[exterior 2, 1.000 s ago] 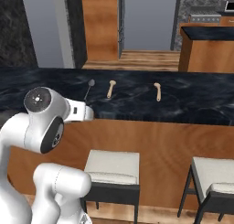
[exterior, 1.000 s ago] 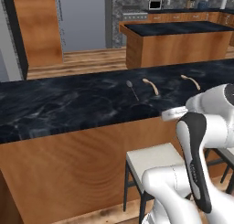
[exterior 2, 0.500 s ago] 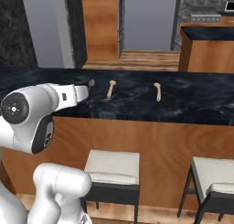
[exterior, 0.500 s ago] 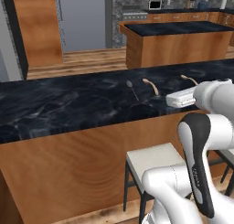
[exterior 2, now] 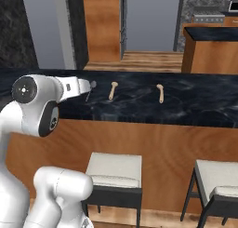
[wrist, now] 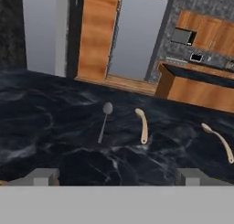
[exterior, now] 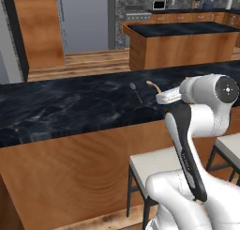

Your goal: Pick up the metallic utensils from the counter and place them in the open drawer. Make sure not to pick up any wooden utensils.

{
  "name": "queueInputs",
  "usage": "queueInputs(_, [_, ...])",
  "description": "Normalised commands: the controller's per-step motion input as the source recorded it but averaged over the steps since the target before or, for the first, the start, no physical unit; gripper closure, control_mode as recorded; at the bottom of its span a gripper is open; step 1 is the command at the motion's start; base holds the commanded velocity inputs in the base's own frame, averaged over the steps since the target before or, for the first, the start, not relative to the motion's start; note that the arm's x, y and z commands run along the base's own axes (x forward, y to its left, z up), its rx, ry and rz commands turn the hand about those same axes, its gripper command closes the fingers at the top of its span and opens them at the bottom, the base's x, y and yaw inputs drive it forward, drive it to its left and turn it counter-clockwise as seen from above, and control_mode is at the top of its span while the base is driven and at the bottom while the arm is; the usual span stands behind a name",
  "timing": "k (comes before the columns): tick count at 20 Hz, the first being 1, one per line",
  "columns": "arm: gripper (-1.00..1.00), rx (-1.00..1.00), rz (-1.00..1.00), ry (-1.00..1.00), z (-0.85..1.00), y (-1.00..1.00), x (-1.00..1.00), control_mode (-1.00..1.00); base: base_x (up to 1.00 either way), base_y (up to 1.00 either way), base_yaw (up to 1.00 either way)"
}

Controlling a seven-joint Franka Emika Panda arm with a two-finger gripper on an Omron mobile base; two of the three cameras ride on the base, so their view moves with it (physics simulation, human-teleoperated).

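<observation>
hand view: slim grey metal spoon (wrist: 104, 121) plus two tan wooden utensils (wrist: 142, 125) on black marble bench (wrist: 55, 127); hand (wrist: 117, 176) spread.

The arm (exterior: 197, 130) is glossy white, built of thick rounded tube sections with bulging elbows. A dark, near-black band runs along one link like a long inlay. Each big joint ends in a round dark grey cap (exterior 2: 24, 89) with a small pale mark at its centre. The fingertips (wrist: 43, 176) are small grey blocks.
</observation>
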Motion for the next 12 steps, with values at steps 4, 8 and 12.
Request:
queueInputs(4, [-1.0, -0.11, 0.0, 0.57, 0.0, 0.1, 1.0, -1.0, 0.0, 0.0, 0.0])
queueInputs(8, [-1.0, -0.02, 0.01, 0.58, -0.01, 0.0, 0.88, -1.0, 0.0, 0.0, 0.0])
queueInputs(12, [-1.0, 0.04, 0.0, 0.18, -0.21, 0.01, 0.47, -1.0, 0.0, 0.0, 0.0])
